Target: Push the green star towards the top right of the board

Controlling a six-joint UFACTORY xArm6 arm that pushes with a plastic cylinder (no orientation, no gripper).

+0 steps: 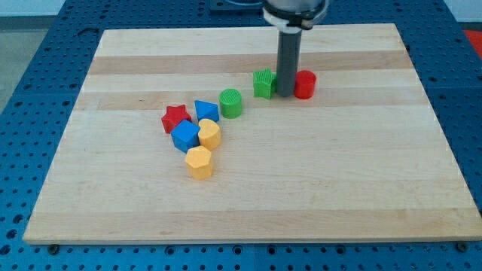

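The green star (263,83) sits on the wooden board (316,173) above the middle, a little right of centre. My tip (285,94) stands right against the star's right side, between it and a red cylinder (305,84). The rod comes down from the view's top and hides part of the gap between the two blocks.
A green cylinder (231,102) lies to the lower left of the star. Further left is a cluster: a red star (175,118), a blue triangular block (205,111), a blue cube (184,136), a yellow heart-like block (210,133) and a yellow hexagon (199,161).
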